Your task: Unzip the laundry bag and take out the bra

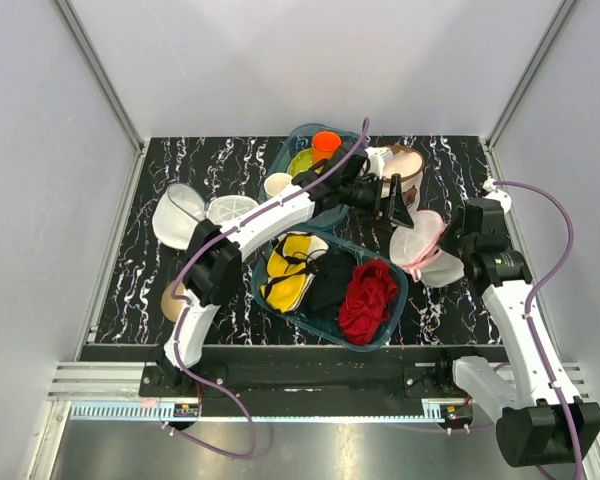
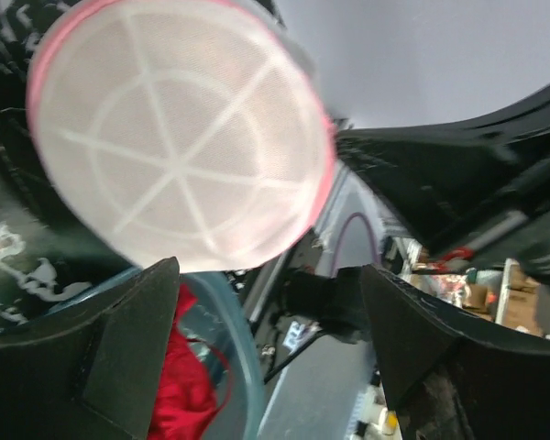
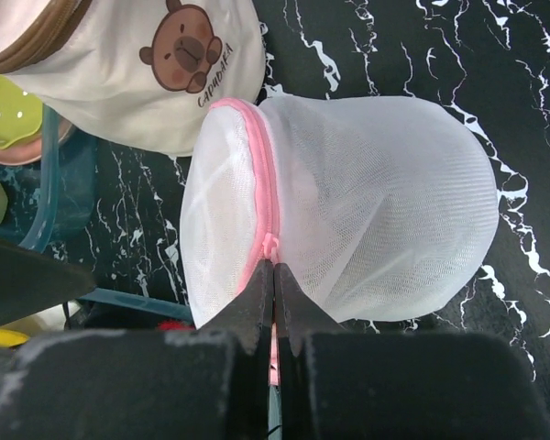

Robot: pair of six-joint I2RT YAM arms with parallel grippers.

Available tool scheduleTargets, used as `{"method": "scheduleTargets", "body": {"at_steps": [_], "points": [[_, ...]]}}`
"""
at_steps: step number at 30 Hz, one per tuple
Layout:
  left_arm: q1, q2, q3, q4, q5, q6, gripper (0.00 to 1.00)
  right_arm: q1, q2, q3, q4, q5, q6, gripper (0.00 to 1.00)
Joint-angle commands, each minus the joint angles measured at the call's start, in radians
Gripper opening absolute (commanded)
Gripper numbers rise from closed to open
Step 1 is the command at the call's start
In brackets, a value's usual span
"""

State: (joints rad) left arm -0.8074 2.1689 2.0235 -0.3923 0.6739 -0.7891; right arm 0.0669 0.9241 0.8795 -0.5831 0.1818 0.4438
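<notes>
The laundry bag [image 3: 367,202], a white mesh pouch with pink zip trim [image 3: 264,174], is held up above the black marbled table by my right gripper, right of centre [image 1: 420,240]. My right gripper [image 3: 273,268] is shut on the pink zip pull [image 3: 271,244] at the bag's rim, with pink tape showing between the jaws. My left gripper [image 2: 270,270] hovers open just behind the bag [image 1: 395,200]. It faces the bag's round flat end [image 2: 179,137], and nothing lies between its fingers [image 2: 128,348]. The bra is hidden inside the mesh.
A teal bin [image 1: 395,300] with red, black and yellow cloths sits in front of the bag. Behind it stand a second teal bin [image 1: 285,155] and a cream bear-print basket [image 3: 165,64]. A plain white mesh pouch [image 1: 178,215] and disc [image 1: 230,208] lie far left.
</notes>
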Motion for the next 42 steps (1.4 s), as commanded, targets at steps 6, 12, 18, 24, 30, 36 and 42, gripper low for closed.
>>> {"method": "scheduleTargets", "body": {"at_steps": [6,12,18,24,30,36,42], "points": [[-0.024,-0.214,-0.216,0.102,-0.083,0.52,0.83,-0.004,0.005,0.119,-0.106,-0.09,0.015,0.0],[-0.167,-0.307,-0.356,0.246,-0.387,0.757,0.85,-0.006,0.042,0.128,-0.115,-0.085,0.026,0.0],[-0.253,-0.29,-0.45,0.472,-0.556,0.76,0.88,-0.009,0.055,0.127,-0.098,-0.111,0.041,0.0],[-0.309,-0.235,-0.465,0.552,-0.669,0.728,0.89,-0.013,0.073,0.124,-0.077,-0.157,0.053,0.0],[-0.312,-0.147,-0.376,0.521,-0.734,0.683,0.83,-0.018,0.07,0.115,-0.063,-0.179,0.076,0.0],[-0.312,-0.152,-0.388,0.532,-0.763,0.673,0.47,-0.045,0.042,0.102,-0.07,-0.18,0.076,0.0],[-0.305,-0.175,-0.411,0.526,-0.775,0.672,0.0,-0.111,0.016,0.085,-0.08,-0.179,0.075,0.0]]}}
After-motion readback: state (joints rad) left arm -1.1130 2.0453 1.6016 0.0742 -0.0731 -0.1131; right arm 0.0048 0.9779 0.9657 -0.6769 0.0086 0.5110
